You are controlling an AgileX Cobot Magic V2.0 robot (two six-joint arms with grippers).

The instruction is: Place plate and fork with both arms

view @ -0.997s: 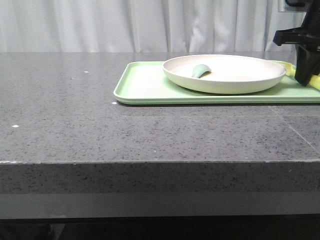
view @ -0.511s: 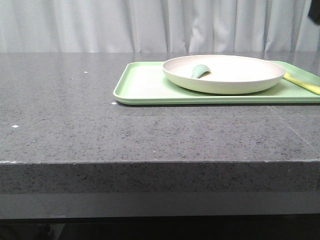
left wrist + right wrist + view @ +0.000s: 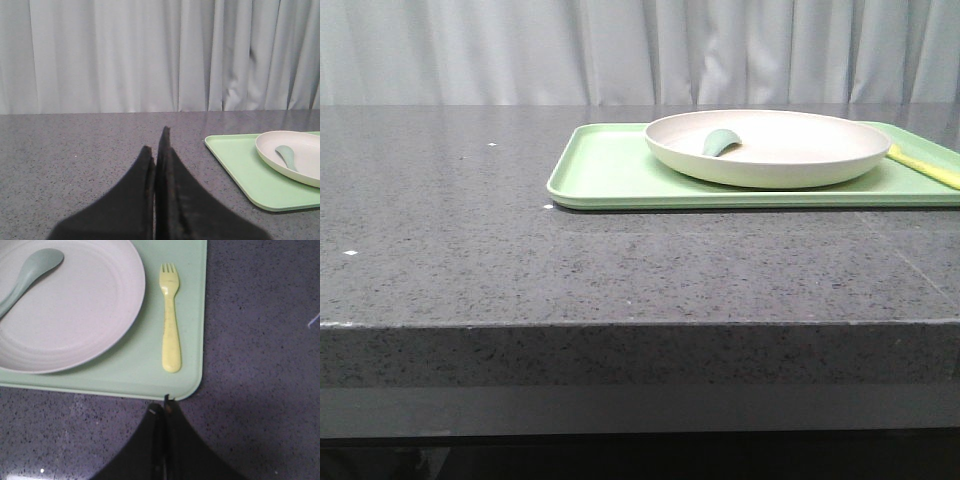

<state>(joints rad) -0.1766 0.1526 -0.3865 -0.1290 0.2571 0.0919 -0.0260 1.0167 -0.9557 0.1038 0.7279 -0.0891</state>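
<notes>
Pale pleated curtains [image 3: 520, 50] hang behind a dark speckled stone counter [image 3: 450, 230].

Landmark: one flat light-green tray [image 3: 605, 170], rectangular, lying on the counter.

Item, plate [image 3: 770, 147]: cream, round, shallow, raised rim. Rests on the tray, taking up most of its middle.

Item, spoon [image 3: 721, 141]: grey-green, lying inside the plate, which sits on the tray.

Item, fork [image 3: 169, 316]: pale yellow, slim. Lies flat on the tray, in the bare strip between the plate's rim and the tray's short right-hand edge, close beside the plate; whether it touches the rim cannot be told. Long axis runs parallel to that short edge. Tines point toward the tray's far side, handle end toward the near corner.

Item, left gripper [image 3: 159, 150]: black fingers pressed together, nothing between them, above bare counter well to the left of the tray.

Item, right gripper [image 3: 165, 407]: fingers pressed together, holding nothing, just off the tray's near right corner, apart from the fork.
</notes>
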